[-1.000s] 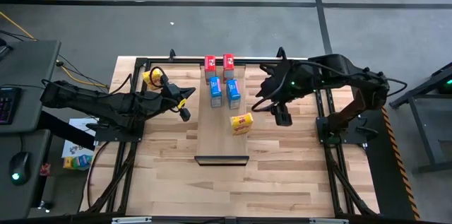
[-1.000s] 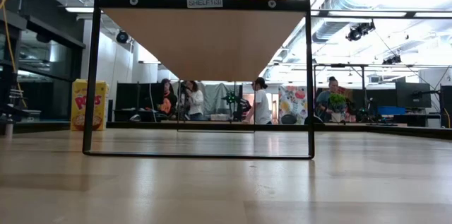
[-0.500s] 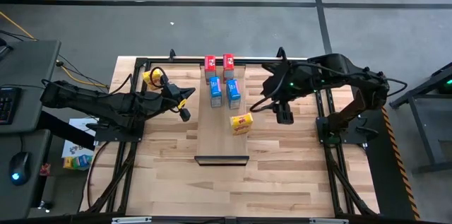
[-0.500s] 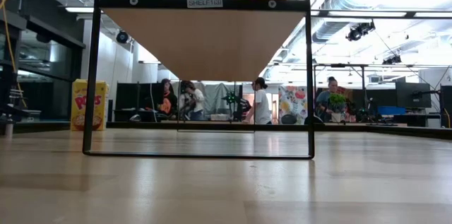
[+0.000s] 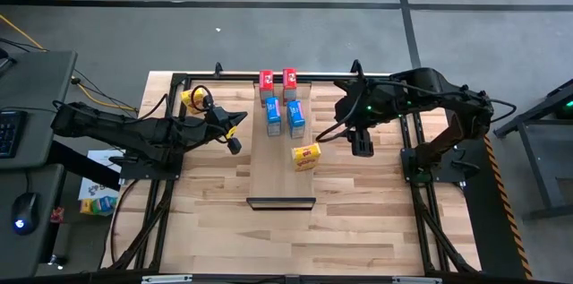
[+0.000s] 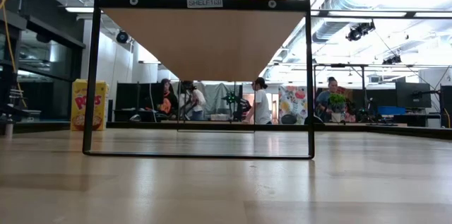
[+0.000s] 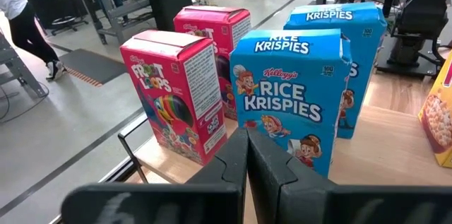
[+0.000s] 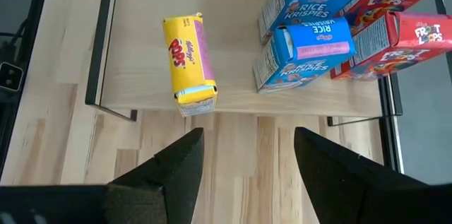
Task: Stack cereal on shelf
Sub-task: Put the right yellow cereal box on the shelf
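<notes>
Right wrist view looks down past the right end effector (image 8: 244,157), its fingers spread apart and holding nothing, above bare tabletop (image 8: 240,139) just off the shelf (image 8: 141,40) edge. Nearest beyond it a yellow cereal box (image 8: 189,61) stands upright on the shelf; farther on stand two blue boxes (image 8: 304,51), then two red boxes (image 8: 395,37). The left end effector (image 5: 235,145), fingers pressed together and empty, hovers beside the shelf's other long edge, another yellow box (image 5: 192,98) behind it on the tabletop.
</notes>
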{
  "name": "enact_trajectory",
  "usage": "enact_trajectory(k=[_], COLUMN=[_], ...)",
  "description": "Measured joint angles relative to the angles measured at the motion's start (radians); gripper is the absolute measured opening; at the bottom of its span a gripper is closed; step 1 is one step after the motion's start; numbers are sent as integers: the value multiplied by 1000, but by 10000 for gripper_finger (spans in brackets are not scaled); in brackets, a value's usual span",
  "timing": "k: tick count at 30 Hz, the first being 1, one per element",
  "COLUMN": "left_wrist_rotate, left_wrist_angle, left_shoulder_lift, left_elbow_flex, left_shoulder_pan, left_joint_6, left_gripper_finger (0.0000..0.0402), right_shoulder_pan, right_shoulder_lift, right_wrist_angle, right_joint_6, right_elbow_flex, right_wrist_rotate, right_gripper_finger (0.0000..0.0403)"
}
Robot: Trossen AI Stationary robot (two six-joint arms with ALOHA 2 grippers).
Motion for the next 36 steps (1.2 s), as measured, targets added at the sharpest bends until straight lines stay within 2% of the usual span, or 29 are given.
enact_trajectory(k=[7, 10, 14, 19, 24, 28, 33, 36], left_wrist_rotate=[0, 0, 0, 0, 0, 0, 0, 0], left_wrist_angle=[0, -1, -9, -1, 14, 33, 41, 41], left_shoulder_lift=[0, 0, 0, 0, 0, 0, 0, 0], left_elbow_flex=[0, 0, 0, 0, 0, 0, 0, 0], left_shoulder_pan=[0, 0, 0, 0, 0, 0, 0, 0], left_joint_6=[0, 0, 0, 0, 0, 1, 2, 2], left_gripper_finger=[0, 0, 0, 0, 0, 0, 0, 0], right_shoulder_pan=[0, 0, -12, -66, -94, -94, -94, -90], right_shoulder_lift=[0, -34, -175, -446, -752, -950, -1073, -1078], right_wrist_angle=[-16, 28, 152, 329, 516, 680, 827, 1032], right_joint_6=[11, 7, 11, 77, 194, 274, 385, 430], right_elbow_flex=[-1, -80, -349, -704, -970, -1153, -1391, -1552], right_wrist_rotate=[0, 1, 1, 3, 7, 12, 87, 95], right_gripper_finger=[213, 213, 213, 213, 213, 213, 211, 195])
